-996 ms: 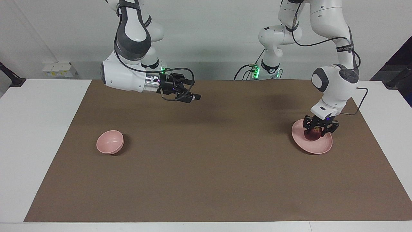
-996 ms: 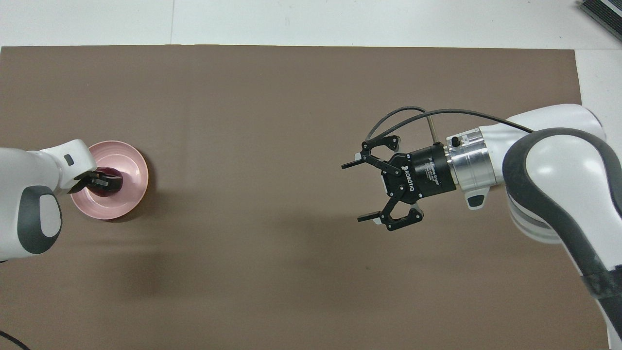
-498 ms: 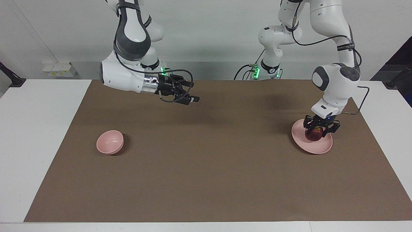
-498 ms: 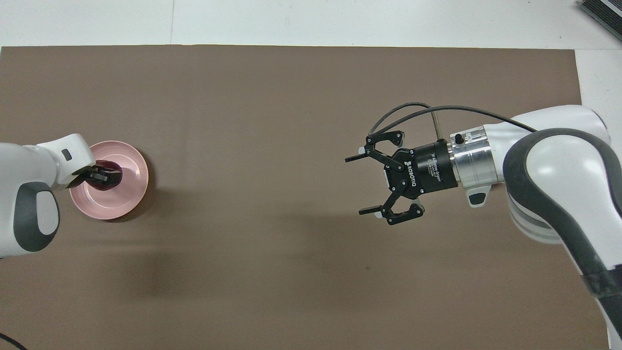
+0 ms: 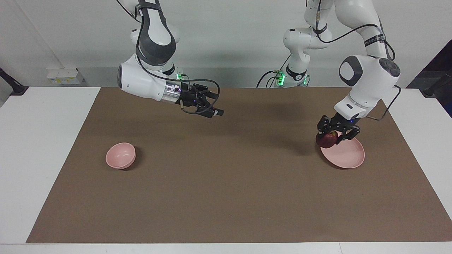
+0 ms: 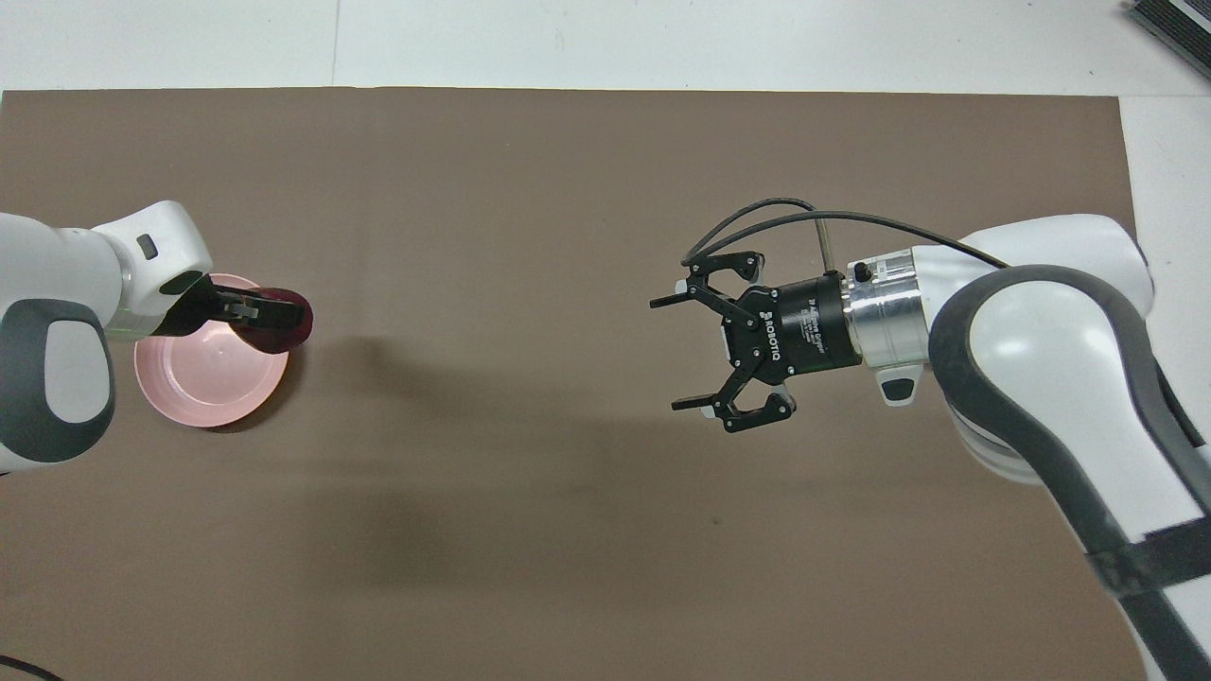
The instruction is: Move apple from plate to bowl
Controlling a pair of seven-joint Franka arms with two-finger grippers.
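At the left arm's end of the counter point(image 5: 42, 148), in the facing view, the left pincer point(image 5: 333, 135) is clamped on the dark red apple point(image 5: 327, 139) and holds it in the air over the rim of the pink plate point(image 5: 348, 155), on the edge toward the middle of the brown mat point(image 5: 229, 183). The apple is clear of the plate's surface. Its upper part is hidden by the black fingers, and the plate's rim nearest the robots is partly covered by the apple and pincer. The pink bowl point(image 5: 120, 155) sits on the mat toward the right arm's end, well apart from the plate, with nothing in it. The right pincer point(image 5: 212, 109) hangs over bare mat, nearer the bowl's end; seen slantwise here, its fingers are hard to separate. Both arms are cut off at the top edge.

From overhead, the left pincer point(image 6: 248, 312) grips the apple point(image 6: 279, 321) over the plate's point(image 6: 203, 388) edge; the white wrist covers part of the plate. The right pincer point(image 6: 686, 355) shows its fingers spread wide and holding nothing, over the mat. White lettering on its black body reads "ROBOTIQ"; the smaller print beside it is too fine to read. The bowl does not show in this view.
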